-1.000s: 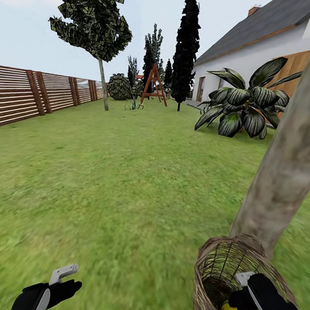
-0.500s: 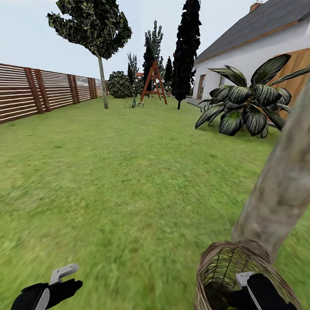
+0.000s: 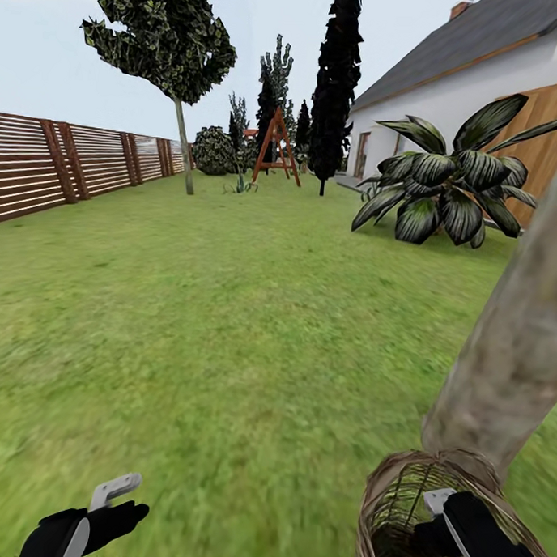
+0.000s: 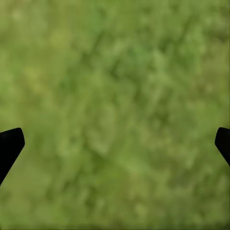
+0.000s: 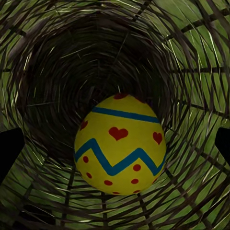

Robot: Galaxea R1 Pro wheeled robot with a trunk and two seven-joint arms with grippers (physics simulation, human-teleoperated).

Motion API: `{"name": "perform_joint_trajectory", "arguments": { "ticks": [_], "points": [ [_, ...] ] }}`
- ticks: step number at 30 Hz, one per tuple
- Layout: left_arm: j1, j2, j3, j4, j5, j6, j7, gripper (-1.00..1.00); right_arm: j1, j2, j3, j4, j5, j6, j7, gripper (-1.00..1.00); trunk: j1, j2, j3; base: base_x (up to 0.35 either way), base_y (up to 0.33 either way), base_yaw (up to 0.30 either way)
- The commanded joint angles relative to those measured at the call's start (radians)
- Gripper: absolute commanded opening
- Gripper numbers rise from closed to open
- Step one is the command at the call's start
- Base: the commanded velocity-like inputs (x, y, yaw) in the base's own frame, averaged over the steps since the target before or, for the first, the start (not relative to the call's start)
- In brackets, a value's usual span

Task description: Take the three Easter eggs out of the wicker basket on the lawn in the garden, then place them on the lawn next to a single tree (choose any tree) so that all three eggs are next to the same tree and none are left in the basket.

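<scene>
Right gripper point(image 3: 450, 513) down in the mouth of the wicker basket point(image 3: 382, 510), fingers spread wide, gripping nothing. Right wrist view: one Easter egg point(image 5: 120, 146) lying at the basket bottom, centred between the fingertips point(image 5: 9, 146), not yet touched as far as visible. Yellow shell, blue zigzag, red hearts and dots. Only one egg visible inside; rest of the bottom dark, can't rule out more hidden.

Basket sitting on the lawn point(image 3: 228, 309) right against the tree trunk point(image 3: 510, 345). No eggs visible on the grass near the trunk, though the ground behind basket and trunk is hidden.

Left gripper point(image 3: 111, 498) hovering low over bare grass, fingers apart, empty.

Progress judgement: at least this egg left to lift out and set beside the trunk. Placement short, tree just beside the basket.
</scene>
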Motion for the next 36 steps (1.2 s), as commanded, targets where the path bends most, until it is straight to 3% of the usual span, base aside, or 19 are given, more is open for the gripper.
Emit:
{"name": "perform_joint_trajectory", "arguments": {
  "ticks": [1, 36],
  "points": [
    [-0.001, 0.0, 0.002, -0.001, 0.002, 0.005, -0.003, 1.0, -0.001, -0.001, 0.003, -0.001, 0.011, 0.004, 0.008, 1.0, 0.0, -0.001, -0.005, 0.0, 0.0, 0.0],
    [-0.001, -0.005, 0.0, -0.002, 0.001, 0.005, -0.003, 1.0, -0.001, -0.002, 0.001, -0.003, 0.011, 0.008, 0.008, 1.0, 0.016, -0.009, -0.14, 0.0, 0.0, 0.0]
  ]
}}
